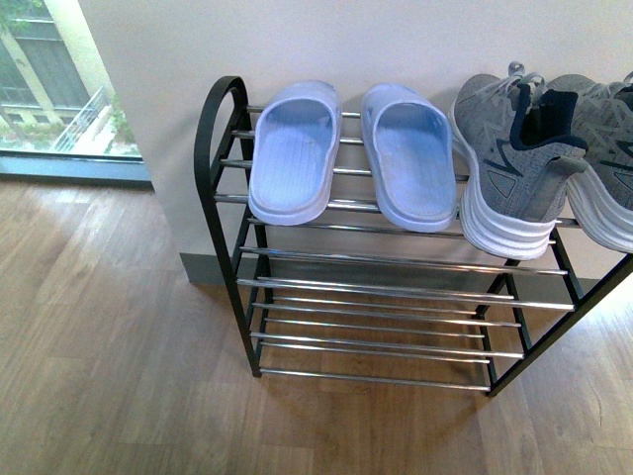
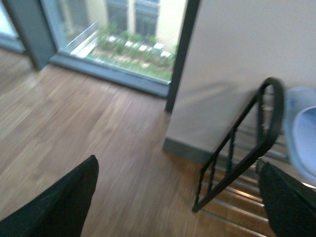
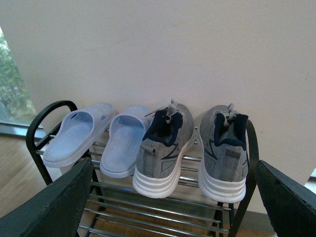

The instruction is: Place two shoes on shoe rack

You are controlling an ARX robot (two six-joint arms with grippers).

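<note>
Hanging back from the rack, the right gripper (image 3: 173, 197) shows its two dark fingers (image 3: 54, 202) at the edges of its own wrist view, spread wide with nothing between them. Framed in that gap sit both grey sneakers, heels toward the camera, toes toward the wall. The left sneaker (image 3: 165, 148) and the right sneaker (image 3: 223, 150) stand upright side by side on the top tier of the shoe rack (image 3: 37, 128), white ridged soles resting on the chrome bars, a narrow gap between the two. Just beside the left sneaker lie two pale blue slippers (image 3: 79, 136), also on the top tier, filling the rest of the row.

Over to the left gripper (image 2: 177, 197): its fingers (image 2: 54, 207) are likewise far apart, empty, seen over bare wood floor (image 2: 89, 123) near the rack's rounded black end frame. The picture is blurred here, and one slipper edge just peeks in beside the frame.

From the front view neither arm shows. The rack stands against a pale wall (image 1: 346, 40), lower tiers bare chrome. On top, the slippers take the left and middle, one sneaker sits just right of them, and the second sneaker is cut off by the picture's edge. A window (image 1: 49, 79) sits off to the left.
</note>
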